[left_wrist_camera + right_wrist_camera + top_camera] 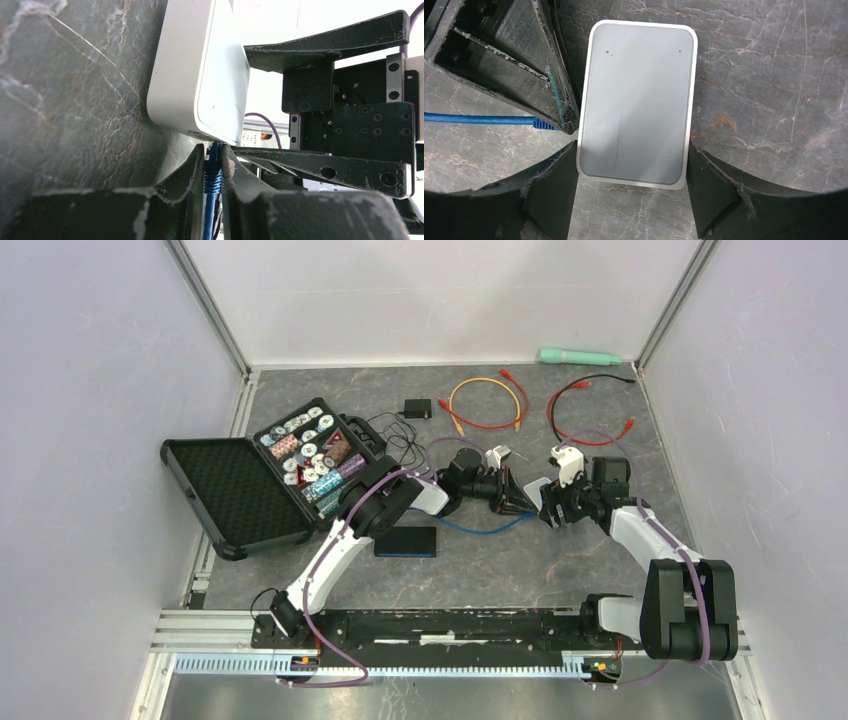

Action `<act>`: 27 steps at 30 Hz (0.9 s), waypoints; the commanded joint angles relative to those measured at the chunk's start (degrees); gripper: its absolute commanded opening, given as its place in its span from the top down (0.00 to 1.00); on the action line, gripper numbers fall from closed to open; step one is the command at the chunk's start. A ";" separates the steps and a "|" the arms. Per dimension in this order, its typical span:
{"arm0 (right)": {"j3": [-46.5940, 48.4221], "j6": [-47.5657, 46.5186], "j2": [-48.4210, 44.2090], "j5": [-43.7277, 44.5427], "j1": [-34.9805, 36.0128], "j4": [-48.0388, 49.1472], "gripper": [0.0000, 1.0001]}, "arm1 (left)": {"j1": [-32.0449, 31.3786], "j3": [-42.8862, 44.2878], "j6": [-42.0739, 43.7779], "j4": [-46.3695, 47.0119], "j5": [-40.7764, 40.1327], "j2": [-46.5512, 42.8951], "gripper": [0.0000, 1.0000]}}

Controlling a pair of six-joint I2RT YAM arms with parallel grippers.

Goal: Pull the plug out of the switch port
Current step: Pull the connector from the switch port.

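Left gripper (212, 155) pinched on blue plug (212, 176); plug seated in switch (636, 100) port. Right gripper (631, 152) clamped across switch sides. Risk: latch tab unpressed, so pull drags switch from right grip, or pinch slips down cable (474, 119).

switch (636, 105) held tilted off table (774, 75), mid-centre, between right gripper (630, 152) fingers. plug (212, 172) sitting at switch's left edge, between left gripper (212, 150) fingers, cable (480, 530) trailing left. Flat slab (405, 541) lying nearer, left of cable. Open case (240, 495) lying far left.
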 commanded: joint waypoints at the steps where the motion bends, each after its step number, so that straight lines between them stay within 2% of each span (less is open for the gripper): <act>1: 1.28 -6.38 -1.11 2.47 -0.09 6.11 1.00 | -0.67 -1.31 -1.58 0.13 3.50 -0.59 0.98; 4: 0.99 -10.37 -1.73 3.32 -0.58 6.21 1.00 | -0.24 -1.89 1.02 -2.14 3.78 -1.33 0.98; 13: 1.24 -8.77 -0.83 -0.16 -0.79 7.81 1.00 | 0.31 0.26 -0.66 -1.03 4.39 -0.55 0.98; 22: 0.10 6.30 -2.10 7.68 0.86 11.75 1.00 | -1.20 -1.12 -5.20 1.36 1.15 -1.09 0.98; 27: -0.10 5.47 -3.48 11.29 3.25 13.11 1.00 | -2.45 -1.57 -9.35 5.01 1.10 -0.91 0.98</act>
